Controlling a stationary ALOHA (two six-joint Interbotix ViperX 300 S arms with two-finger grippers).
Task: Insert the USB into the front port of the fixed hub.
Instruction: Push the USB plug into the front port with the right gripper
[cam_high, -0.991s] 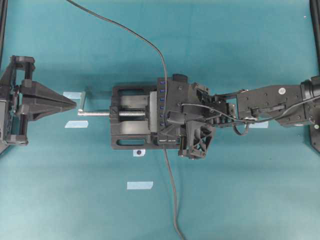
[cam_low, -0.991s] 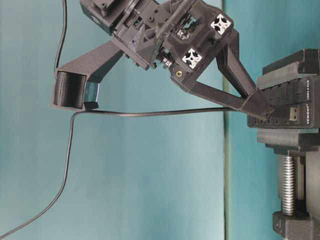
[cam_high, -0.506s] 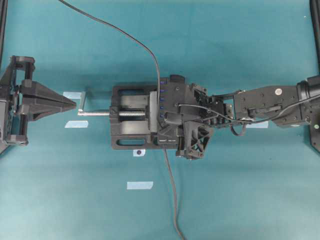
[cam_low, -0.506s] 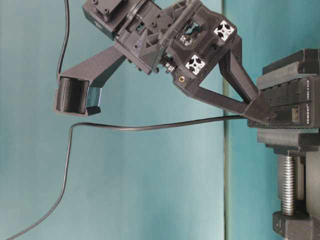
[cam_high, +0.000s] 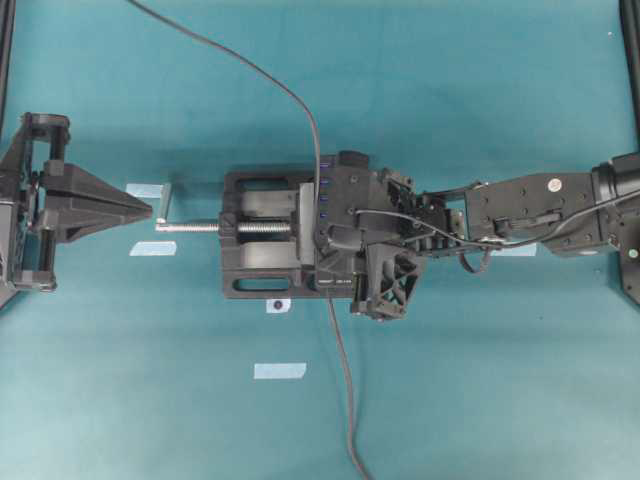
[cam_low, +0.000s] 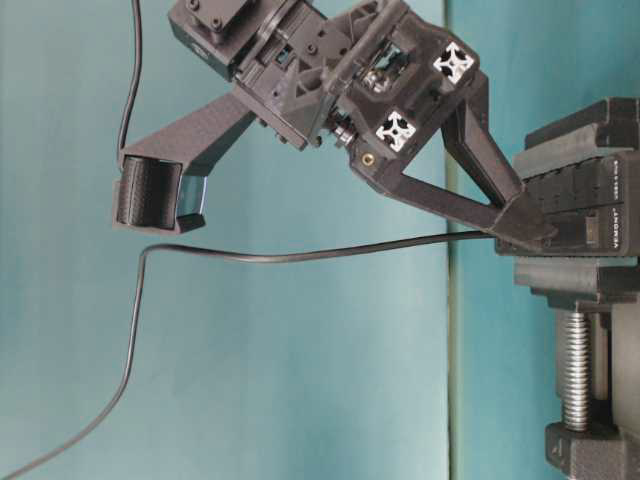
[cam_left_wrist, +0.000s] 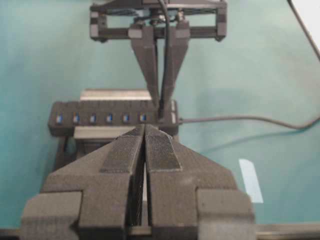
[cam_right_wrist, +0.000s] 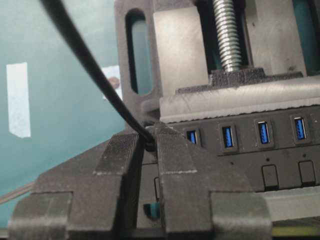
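The right gripper (cam_right_wrist: 150, 145), jaws pinched narrow on the USB (cam_right_wrist: 150, 144), holds it at the end port of the fixed hub (cam_right_wrist: 280, 145) clamped in the vise (cam_high: 262, 248), so insertion seems underway, needing a straight push; left gripper's (cam_left_wrist: 145, 150) jaws closed, idle.
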